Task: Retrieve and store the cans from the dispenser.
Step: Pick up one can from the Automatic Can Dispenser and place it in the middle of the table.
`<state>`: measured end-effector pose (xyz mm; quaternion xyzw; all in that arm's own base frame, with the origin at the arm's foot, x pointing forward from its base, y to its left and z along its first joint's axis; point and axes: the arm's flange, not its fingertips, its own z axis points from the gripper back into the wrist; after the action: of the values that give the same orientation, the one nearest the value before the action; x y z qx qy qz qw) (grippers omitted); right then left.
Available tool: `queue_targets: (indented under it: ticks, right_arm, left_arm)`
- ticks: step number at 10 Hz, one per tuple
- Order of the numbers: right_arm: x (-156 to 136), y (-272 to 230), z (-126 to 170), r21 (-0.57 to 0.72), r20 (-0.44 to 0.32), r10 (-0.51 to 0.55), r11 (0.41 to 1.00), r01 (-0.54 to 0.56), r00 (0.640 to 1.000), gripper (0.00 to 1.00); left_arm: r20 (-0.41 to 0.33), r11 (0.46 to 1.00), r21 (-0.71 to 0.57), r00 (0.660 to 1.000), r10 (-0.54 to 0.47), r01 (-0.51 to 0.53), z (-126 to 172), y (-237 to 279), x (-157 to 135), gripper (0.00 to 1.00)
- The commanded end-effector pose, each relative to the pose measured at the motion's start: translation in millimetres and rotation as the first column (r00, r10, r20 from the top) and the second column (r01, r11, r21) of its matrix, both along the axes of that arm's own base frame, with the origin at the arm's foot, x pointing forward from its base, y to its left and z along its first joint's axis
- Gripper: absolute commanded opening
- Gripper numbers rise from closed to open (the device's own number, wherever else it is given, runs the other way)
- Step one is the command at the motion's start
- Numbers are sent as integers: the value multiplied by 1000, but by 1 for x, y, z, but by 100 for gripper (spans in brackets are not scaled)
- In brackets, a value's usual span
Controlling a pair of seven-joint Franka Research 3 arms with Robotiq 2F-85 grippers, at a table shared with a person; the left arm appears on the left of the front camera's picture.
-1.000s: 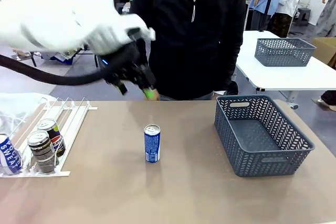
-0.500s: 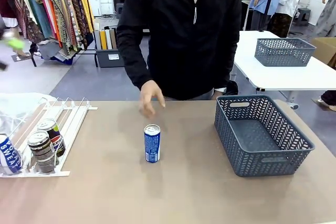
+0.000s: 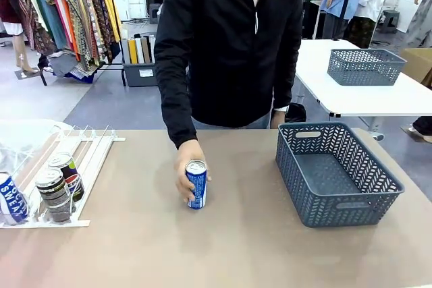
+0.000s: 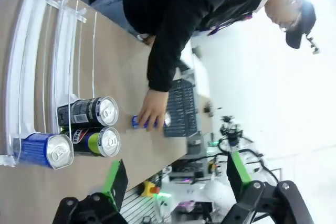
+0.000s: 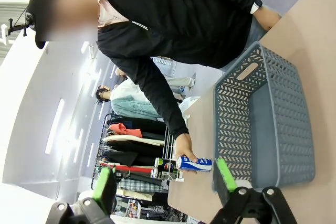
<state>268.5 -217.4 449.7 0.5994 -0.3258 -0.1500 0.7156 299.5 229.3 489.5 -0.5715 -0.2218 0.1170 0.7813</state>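
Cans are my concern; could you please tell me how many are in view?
4. One blue can stands mid-table in the person's hand; the dispenser holds three at its front: a blue-and-white can and two dark cans. More may be hidden.

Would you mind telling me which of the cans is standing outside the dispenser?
The blue-and-white can mid-table, held by the person's hand; the other three cans sit in the dispenser lanes at the table's left.
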Motion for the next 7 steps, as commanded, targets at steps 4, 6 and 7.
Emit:
queue_targets:
  ticks: [4,6,7]
  right_arm:
    - [2,0,4,10,18,-1,1000,1,1000,100]
    - [2,0,4,10,18,-1,1000,1,1000,100]
    - [2,0,4,10,18,-1,1000,1,1000,100]
  left_arm:
    - [0,1000,0,1000,0,0,0,0,0,100]
    - [0,1000,0,1000,0,0,0,0,0,100]
    - [0,1000,0,1000,0,0,0,0,0,100]
